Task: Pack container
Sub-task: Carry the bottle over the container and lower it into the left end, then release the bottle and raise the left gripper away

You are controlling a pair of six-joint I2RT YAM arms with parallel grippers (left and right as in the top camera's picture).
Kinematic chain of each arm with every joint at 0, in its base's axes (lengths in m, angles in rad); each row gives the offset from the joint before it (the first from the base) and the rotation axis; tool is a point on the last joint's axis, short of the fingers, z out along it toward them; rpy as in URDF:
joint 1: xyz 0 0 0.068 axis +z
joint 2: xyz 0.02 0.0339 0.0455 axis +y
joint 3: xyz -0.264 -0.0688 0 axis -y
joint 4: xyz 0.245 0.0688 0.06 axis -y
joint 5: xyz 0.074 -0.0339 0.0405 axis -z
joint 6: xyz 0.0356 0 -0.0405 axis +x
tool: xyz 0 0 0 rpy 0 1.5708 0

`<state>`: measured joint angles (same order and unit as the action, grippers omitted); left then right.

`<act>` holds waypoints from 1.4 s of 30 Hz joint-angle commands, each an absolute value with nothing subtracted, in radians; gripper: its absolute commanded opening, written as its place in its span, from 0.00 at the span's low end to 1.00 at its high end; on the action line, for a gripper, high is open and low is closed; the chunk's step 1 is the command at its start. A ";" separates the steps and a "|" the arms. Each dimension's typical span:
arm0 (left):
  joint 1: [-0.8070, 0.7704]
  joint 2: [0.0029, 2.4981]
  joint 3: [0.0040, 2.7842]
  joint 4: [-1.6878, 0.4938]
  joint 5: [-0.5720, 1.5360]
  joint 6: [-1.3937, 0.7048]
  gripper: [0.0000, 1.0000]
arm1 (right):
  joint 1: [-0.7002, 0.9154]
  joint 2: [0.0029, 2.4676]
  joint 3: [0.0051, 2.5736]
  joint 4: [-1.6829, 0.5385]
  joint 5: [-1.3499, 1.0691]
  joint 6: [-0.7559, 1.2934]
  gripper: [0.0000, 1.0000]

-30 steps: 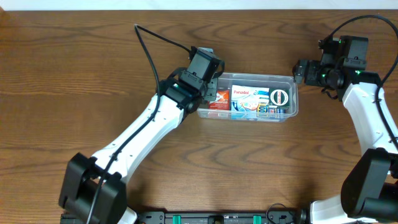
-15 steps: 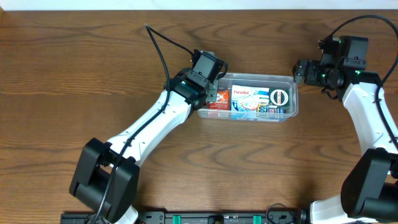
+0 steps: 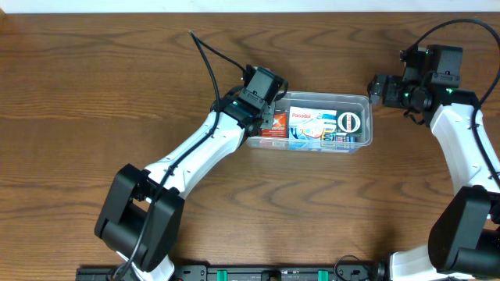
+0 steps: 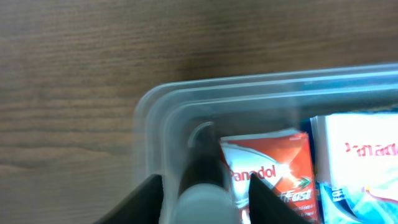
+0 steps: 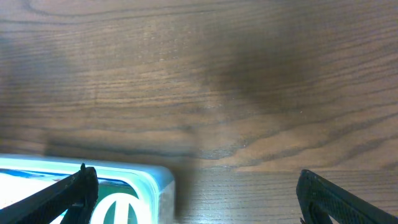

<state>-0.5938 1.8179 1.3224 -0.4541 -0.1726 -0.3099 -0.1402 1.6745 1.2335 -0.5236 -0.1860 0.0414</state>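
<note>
Clear plastic container (image 3: pixel 328 96) sits right of centre on the wooden worktop (image 3: pixel 94 94), with open wood along every edge. Packed inside are a red Panadol box (image 4: pixel 267 168), a blue-and-white Panadol carton (image 3: pixel 308 123) and a green box with a round white logo (image 3: pixel 351 121). The left claw (image 4: pixel 205 190) reaches into its left end, fingers either side of a cylinder (image 4: pixel 202 202); whether it grips cannot be told. The right claw (image 5: pixel 199 199) hangs spread wide just off the upper-right corner.

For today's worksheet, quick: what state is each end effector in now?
Left end effector: blurred item between its jaws; grip cannot be told.
Right end effector: open, empty.
</note>
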 commanded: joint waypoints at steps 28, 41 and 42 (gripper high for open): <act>-0.549 1.557 1.328 -0.466 -0.315 -0.307 0.63 | -0.144 1.676 1.249 -0.524 -0.184 0.048 0.99; -0.235 1.515 1.328 -0.489 -0.353 -0.296 0.98 | -0.144 1.676 1.249 -0.524 -0.184 0.048 0.99; -0.220 1.515 1.328 -0.496 -0.353 -0.297 0.98 | -0.144 1.676 1.249 -0.524 -0.184 0.048 0.99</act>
<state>-0.2539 1.5280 1.3224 -0.4824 -0.3302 -0.3061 -0.1402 1.6745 1.2335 -0.5236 -0.1860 0.0414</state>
